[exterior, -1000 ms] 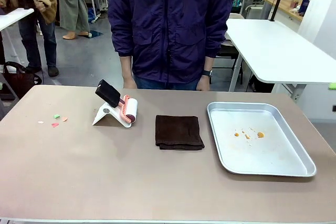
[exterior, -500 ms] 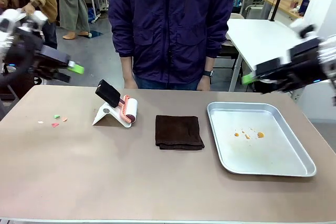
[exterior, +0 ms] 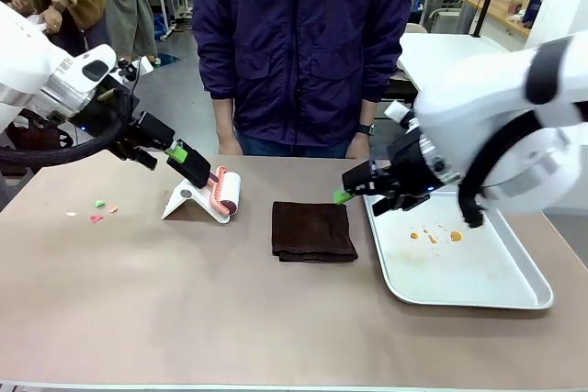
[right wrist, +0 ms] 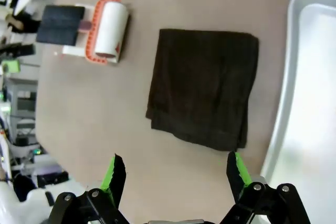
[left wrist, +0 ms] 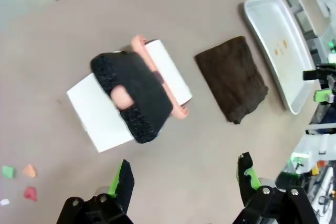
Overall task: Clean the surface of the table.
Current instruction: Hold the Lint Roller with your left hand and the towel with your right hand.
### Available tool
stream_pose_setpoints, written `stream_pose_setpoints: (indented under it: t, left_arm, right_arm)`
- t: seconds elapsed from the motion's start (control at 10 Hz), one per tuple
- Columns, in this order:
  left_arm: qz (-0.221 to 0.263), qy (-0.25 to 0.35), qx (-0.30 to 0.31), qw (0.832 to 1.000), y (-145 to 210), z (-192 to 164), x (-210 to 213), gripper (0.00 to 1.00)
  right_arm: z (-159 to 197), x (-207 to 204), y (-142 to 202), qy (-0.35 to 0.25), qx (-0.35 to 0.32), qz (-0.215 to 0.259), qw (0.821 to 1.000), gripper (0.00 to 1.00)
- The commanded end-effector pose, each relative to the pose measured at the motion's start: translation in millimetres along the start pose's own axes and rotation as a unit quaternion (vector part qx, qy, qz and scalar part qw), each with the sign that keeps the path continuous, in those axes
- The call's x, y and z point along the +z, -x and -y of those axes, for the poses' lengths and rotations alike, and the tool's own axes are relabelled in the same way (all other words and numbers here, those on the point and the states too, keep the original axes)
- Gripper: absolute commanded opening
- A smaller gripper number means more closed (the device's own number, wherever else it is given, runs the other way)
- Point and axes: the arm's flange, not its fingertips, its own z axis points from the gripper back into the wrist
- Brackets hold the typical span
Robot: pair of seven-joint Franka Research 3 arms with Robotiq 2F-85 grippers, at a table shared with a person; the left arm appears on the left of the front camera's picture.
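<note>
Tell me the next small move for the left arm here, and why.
Probably lower the left gripper onto the lint roller by its black handle, then close. The jaws stand open with the handle just ahead of them, propped up on its white stand. Small coloured scraps lie nearby on the table, and the roller looks suited to lifting them.

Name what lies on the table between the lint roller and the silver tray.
A folded dark brown cloth lies there, flat on the table, plain in the front view.
</note>
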Motion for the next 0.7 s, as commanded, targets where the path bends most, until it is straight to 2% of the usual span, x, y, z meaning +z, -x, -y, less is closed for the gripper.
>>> stream_pose_setpoints:
  t: [0.0, 0.2, 0.3, 0.6]
  left_arm:
    - [-0.008, -0.001, 0.034, 0.999, -10, -1, 9, 1.00]
    - [-0.012, 0.004, 0.073, 0.997, -15, -5, 5, 1.00]
    - [-0.003, -0.005, 0.031, 1.000, -4, -9, 3, 1.00]
    - [-0.003, -0.005, 0.031, 1.000, -4, -9, 3, 1.00]
  right_arm:
    - [-11, -12, -8, -0.014, -0.034, 0.015, 0.999, 1.00]
    - [-6, -8, -11, -0.023, -0.049, 0.012, 0.998, 1.00]
    - [-7, -16, -6, -0.003, -0.025, -0.005, 1.000, 1.00]
    - [-7, -16, -6, -0.003, -0.025, -0.005, 1.000, 1.00]
